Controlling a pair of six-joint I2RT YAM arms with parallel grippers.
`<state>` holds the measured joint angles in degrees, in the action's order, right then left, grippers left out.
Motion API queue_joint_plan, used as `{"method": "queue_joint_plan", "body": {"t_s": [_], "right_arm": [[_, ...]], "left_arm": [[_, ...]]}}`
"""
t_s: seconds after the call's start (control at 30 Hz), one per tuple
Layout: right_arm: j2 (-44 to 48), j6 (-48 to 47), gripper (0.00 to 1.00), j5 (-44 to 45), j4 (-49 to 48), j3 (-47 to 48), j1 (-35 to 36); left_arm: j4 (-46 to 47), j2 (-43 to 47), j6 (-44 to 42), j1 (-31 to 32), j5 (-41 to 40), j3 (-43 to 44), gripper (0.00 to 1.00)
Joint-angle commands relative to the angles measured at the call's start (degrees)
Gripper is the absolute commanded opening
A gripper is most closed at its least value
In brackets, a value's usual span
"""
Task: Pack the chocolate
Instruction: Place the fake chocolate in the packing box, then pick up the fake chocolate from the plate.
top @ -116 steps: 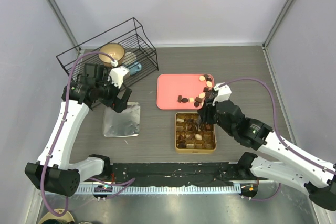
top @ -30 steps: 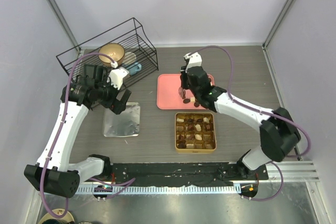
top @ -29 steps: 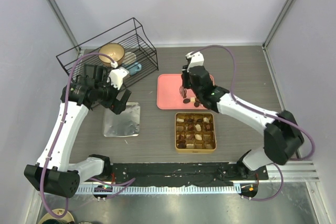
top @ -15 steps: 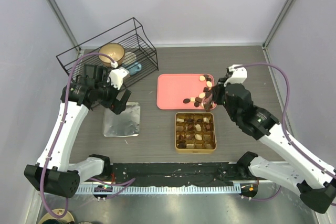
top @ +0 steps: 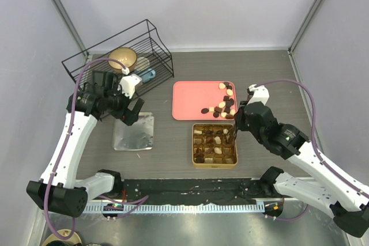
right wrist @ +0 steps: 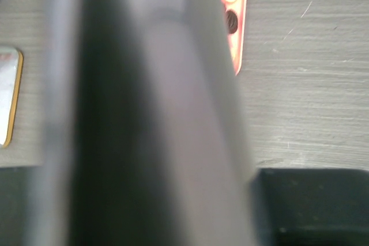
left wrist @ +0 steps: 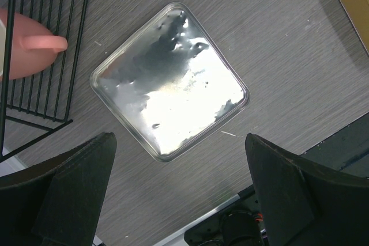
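1. We see the chocolate [top: 221, 106] in two places. One loose cluster of dark, lighter brown and cream-topped pieces lies on the pink tray [top: 187, 101], along its right side from the far right corner down to the near edge.
2. More pieces sit in the cells of the gold tin [top: 194, 156]. Several cells are filled, while others show only gold.
3. The gold tin lies right of centre on the tabletop [top: 259, 70], close to its near edge. The pink tray lies just beyond it, toward the middle.
4. The right gripper [top: 232, 135] hangs over the far right part of the gold tin, fingers slanting. We cannot tell whether they pinch a piece or are bare. The right wrist view is mostly a dark blur, with a corner of the pink tray and a few pieces showing.
5. The left gripper [top: 130, 113] hovers above the far edge of the silver lid [top: 134, 132]. Its fingers [left wrist: 75, 188] are spread wide and carry nothing.
6. The silver lid lies flat, left of the gold tin and well apart from it.
7. A black wire basket [top: 155, 38] stands at the far left corner of the tabletop, holding a bowl [top: 122, 57].
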<state>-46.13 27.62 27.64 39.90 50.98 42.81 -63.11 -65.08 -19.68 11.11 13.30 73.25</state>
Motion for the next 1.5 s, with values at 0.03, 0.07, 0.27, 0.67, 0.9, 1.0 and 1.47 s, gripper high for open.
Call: {"method": "queue_joint_plan", "body": {"t_s": [0.03, 0.07, 0.27, 0.67, 0.9, 1.0, 1.47], "right_arm": [[0.69, 1.74, 0.26, -2.23, -3.6, -2.02, 1.14], [0.52, 1.65, 0.26, -2.32, -3.69, -2.03, 1.23], [0.43, 1.56, 0.33, -2.24, -3.86, -2.9, 2.19], [0.25, -0.28, 0.43, -0.57, -5.0, -0.8, 2.54], [-5.8, -6.86, 0.28, 5.31, -13.08, 4.74, 2.46], [-11.51, -12.13, 0.26, 8.3, -20.28, 7.02, 1.59], [-40.25, -21.81, 0.35, 0.31, -57.38, 14.14, -15.02]], "left_arm": [[0.1, 0.57, 0.43, -0.39, 0.94, 0.92, 1.0], [0.01, 0.57, 0.52, -0.39, 0.94, 1.1, 1.0], [-0.52, 0.48, 0.35, -0.39, 1.03, 1.1, 1.0], [-0.52, 0.66, 0.35, -0.3, 0.94, 1.28, 1.0], [-0.26, 0.74, 0.52, -0.3, 1.03, 1.28, 1.0], [0.27, 0.92, 0.52, -0.3, 0.68, 1.01, 1.0], [1.24, -0.31, 0.96, -0.3, 0.68, 1.1, 1.0]]}}
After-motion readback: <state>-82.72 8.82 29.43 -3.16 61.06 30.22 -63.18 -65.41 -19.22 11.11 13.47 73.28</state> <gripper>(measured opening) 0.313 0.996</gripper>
